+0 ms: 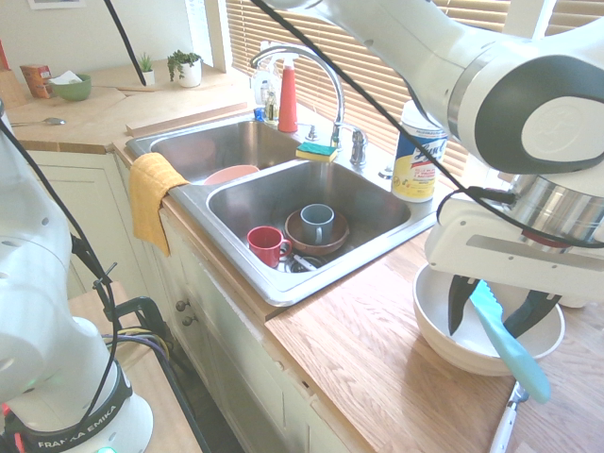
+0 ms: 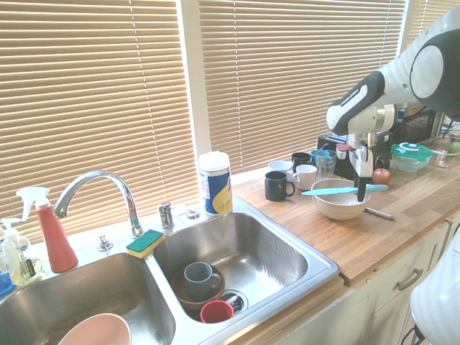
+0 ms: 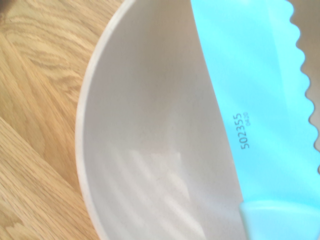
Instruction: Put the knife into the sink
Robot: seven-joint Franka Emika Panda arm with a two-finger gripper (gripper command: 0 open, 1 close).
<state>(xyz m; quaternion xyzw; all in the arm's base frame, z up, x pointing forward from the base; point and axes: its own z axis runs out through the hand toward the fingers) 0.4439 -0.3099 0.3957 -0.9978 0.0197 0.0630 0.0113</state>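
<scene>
Ultimately, aim for the double-basin sink (image 1: 283,302), at about ten o'clock from the white bowl (image 1: 444,344) in the first exterior view. For now, judging by the pose, settle the grasp first. Keep the gripper (image 1: 482,331) upright over the bowl, jaws standing wide apart on either side of the turquoise knife (image 1: 511,347), apparently with no grip on anything. Note the knife's lie across the bowl: blade towards eleven o'clock, handle out past the rim at about five. Centre on the flat of the blade near the handle, then close squarely across the width, gently enough not to roll or tip the knife. Mind the scalloped edge, a likely poor seat for a fingertip. Lift straight up, clear of the rim, before any swing towards ten o'clock
</scene>
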